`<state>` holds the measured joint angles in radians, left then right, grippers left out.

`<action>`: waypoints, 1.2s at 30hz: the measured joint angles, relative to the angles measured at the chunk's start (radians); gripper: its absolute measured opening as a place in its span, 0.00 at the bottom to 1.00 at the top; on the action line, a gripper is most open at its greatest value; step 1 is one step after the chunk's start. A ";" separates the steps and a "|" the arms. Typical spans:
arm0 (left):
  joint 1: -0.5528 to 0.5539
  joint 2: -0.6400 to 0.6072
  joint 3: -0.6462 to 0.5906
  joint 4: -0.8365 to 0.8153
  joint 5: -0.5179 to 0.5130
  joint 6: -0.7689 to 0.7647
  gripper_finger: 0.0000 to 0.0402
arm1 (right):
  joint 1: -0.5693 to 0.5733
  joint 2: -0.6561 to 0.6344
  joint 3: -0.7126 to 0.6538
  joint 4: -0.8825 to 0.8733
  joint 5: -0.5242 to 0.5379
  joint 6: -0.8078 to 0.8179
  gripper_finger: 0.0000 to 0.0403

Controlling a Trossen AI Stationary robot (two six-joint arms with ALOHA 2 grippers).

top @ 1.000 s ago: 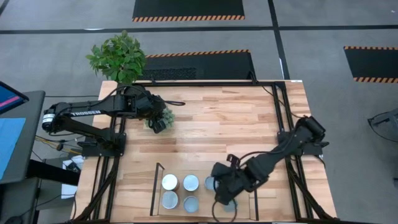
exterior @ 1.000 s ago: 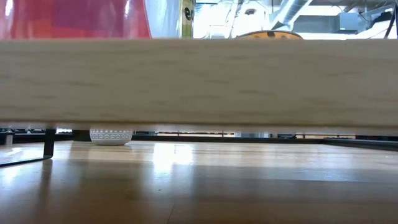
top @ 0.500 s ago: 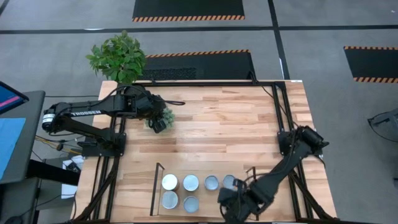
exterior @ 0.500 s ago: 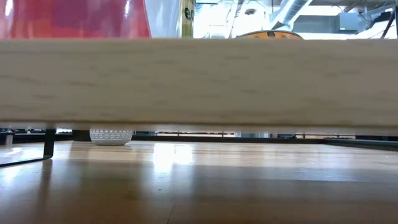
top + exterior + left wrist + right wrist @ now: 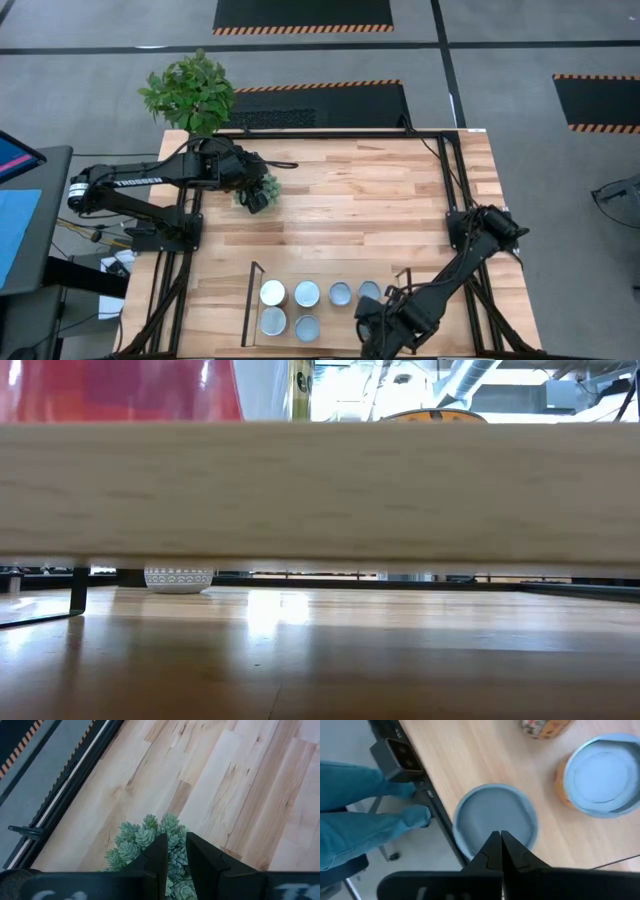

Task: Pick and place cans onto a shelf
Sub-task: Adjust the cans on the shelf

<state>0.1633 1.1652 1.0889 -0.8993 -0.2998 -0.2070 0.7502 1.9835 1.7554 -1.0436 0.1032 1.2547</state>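
Cans standing on the shelf [image 5: 325, 312]. Right gripper [image 5: 378, 340] now hanging, jaws closed, over a can by the near counter [image 5: 350, 200] edge. Left gripper [image 5: 256, 197] hovering, jaws slightly open, over a small plant [image 5: 264, 186].

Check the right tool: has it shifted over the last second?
Yes. In the high view the right tool has slid off the back-row cans toward the shelf's front edge, uncovering two cans.
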 joint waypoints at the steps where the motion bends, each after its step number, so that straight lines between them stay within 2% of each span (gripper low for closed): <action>1: 0.000 0.000 0.000 0.000 0.000 0.000 0.15 | 0.000 0.000 0.000 -0.007 0.001 0.001 0.01; 15: 0.000 0.000 0.000 -0.004 0.001 0.000 0.15 | -0.027 0.039 -0.002 0.030 -0.018 -0.061 0.01; 30: 0.000 0.000 0.000 -0.010 0.007 0.000 0.15 | -0.077 0.052 -0.002 0.143 -0.030 -0.226 0.01; 36: 0.000 0.000 0.000 -0.010 0.007 0.000 0.15 | -0.087 0.052 -0.001 0.211 0.003 -0.289 0.01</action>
<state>0.1631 1.1652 1.0893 -0.9096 -0.2933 -0.2066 0.6628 2.0354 1.7542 -0.8330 0.1059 0.9654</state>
